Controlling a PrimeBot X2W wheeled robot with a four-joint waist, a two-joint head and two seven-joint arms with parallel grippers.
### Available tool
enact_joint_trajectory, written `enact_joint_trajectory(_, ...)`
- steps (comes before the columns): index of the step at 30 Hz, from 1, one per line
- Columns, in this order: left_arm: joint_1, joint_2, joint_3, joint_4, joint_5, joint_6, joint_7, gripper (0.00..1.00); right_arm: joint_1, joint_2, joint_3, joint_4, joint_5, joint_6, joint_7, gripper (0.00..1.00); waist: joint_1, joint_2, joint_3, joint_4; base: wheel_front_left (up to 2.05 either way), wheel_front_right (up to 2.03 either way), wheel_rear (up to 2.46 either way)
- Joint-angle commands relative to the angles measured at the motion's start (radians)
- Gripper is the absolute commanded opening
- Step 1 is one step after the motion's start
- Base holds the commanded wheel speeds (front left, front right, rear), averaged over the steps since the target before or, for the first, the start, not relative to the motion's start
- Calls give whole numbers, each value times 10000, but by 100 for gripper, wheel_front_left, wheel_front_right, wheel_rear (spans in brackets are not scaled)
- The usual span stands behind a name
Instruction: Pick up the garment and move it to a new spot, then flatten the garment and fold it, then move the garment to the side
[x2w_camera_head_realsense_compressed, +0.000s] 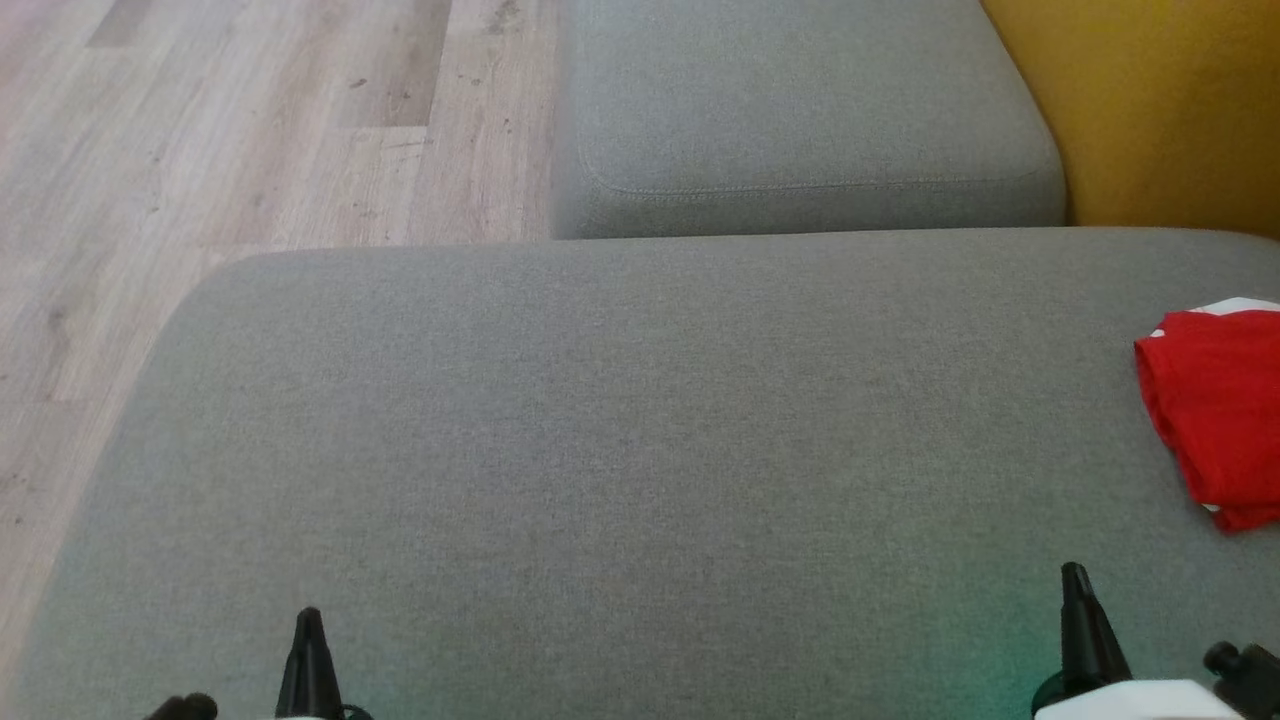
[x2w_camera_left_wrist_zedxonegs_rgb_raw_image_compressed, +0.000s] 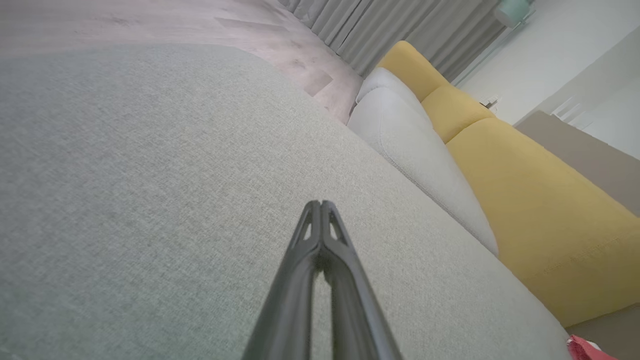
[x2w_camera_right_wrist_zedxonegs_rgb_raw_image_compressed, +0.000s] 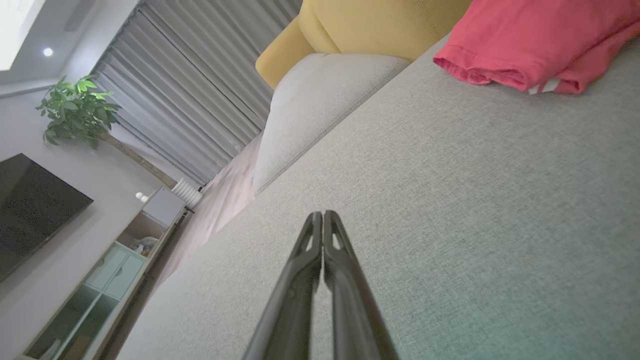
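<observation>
The wide seat cushion (x2w_camera_head_realsense_compressed: 640, 430) is grey woven cloth, matt and faintly coarse; the far cushion (x2w_camera_head_realsense_compressed: 800, 100) is the same cloth with a stitched seam; the backrest (x2w_camera_head_realsense_compressed: 1160, 110) at the far right is mustard-yellow cloth, finer and matt; the floor (x2w_camera_head_realsense_compressed: 250, 120) on the left is pale wood-grain planking with a dull sheen. The garment (x2w_camera_head_realsense_compressed: 1215, 410) on the right is soft, matt red cloth; the left gripper (x2w_camera_left_wrist_zedxonegs_rgb_raw_image_compressed: 320, 204) and right gripper (x2w_camera_right_wrist_zedxonegs_rgb_raw_image_compressed: 322, 214) look like smooth dark plastic, slightly glossy.

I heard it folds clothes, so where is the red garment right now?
The red garment lies on the grey seat at the head view's far right edge, beyond the right gripper.
</observation>
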Motion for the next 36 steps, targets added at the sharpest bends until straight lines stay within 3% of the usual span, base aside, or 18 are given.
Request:
enact_joint_trajectory(1, -571, -9, 231, -327, -232, -102, 50, 0, -649, -126, 13, -286, 264, 31, 53, 0, -1, 0, 16, -7, 0, 0, 0)
enact_joint_trajectory(36, -1548, -21, 1038, -376, -4341, -565, 1084, 0, -1810, -149, -403, -188, 4619, 50, 1065, 0, -1, 0, 591, -226, 0, 0, 0)
